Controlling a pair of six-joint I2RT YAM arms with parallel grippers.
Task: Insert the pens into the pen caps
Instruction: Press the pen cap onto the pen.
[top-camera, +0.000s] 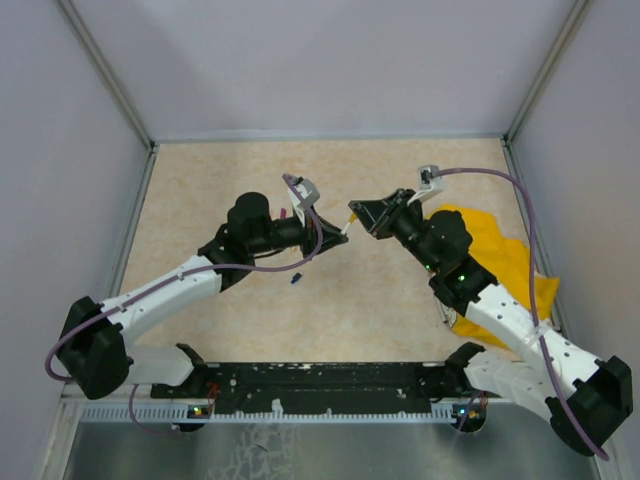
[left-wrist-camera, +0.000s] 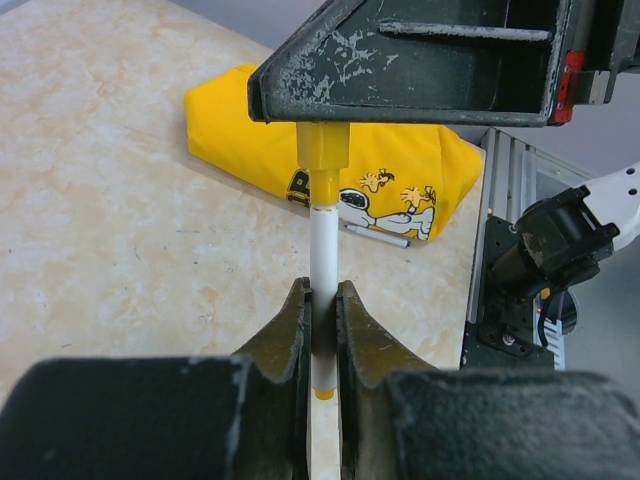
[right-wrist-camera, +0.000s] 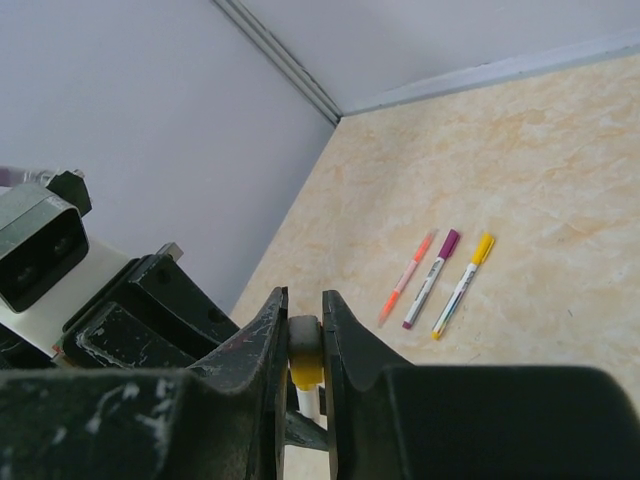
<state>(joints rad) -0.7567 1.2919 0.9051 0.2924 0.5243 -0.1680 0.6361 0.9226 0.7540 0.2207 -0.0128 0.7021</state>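
Note:
My left gripper (left-wrist-camera: 321, 290) is shut on a white pen (left-wrist-camera: 322, 245) with a yellow end, held in the air over the middle of the table. The pen's front end sits in a yellow pen cap (left-wrist-camera: 321, 148). My right gripper (right-wrist-camera: 305, 300) is shut on that yellow cap (right-wrist-camera: 306, 372), and the white pen (right-wrist-camera: 309, 402) shows just below it. In the top view the left gripper (top-camera: 333, 235) and the right gripper (top-camera: 358, 218) meet tip to tip with the pen (top-camera: 347, 224) between them. A small dark blue cap (top-camera: 297, 277) lies on the table under the left arm.
Three capped pens lie side by side on the table: orange-pink (right-wrist-camera: 407, 275), purple (right-wrist-camera: 431, 278) and yellow (right-wrist-camera: 458, 285). A yellow cloth (left-wrist-camera: 250, 130) lies under the right arm, also seen from above as the yellow cloth (top-camera: 505, 262). A grey pen (left-wrist-camera: 378, 236) lies beside it.

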